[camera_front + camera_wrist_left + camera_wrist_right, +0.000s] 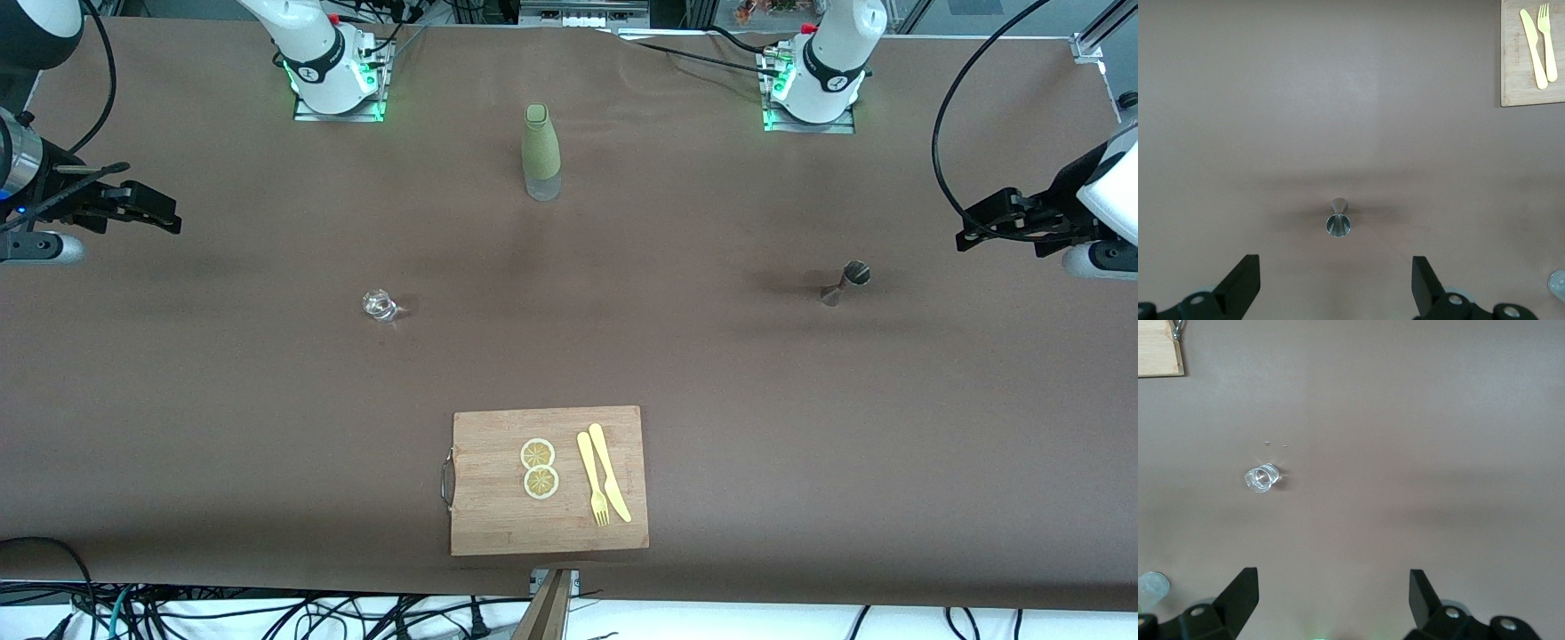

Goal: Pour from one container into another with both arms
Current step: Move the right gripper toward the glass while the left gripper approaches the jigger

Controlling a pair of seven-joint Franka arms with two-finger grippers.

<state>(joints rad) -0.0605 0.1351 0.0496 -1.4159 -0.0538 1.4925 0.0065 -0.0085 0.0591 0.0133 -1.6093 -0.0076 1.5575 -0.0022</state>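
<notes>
Front view says you've started nothing: left gripper [965, 238] and right gripper [174, 222] both spread wide, empty, tumbler [379, 305] and jigger [845, 283] untouched.

Clear glass tumbler [379, 305]; shiny metal jigger [844, 283]; wood board [548, 480].

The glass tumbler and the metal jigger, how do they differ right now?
The glass tumbler is clear, while the metal jigger is silvery-grey and opaque. The tumbler is squat; the jigger is hourglass-shaped with a narrow waist. The tumbler stands toward the right arm's end of the table, the jigger toward the left arm's end. Both are small, stand upright on the brown table, and are not held.
</notes>
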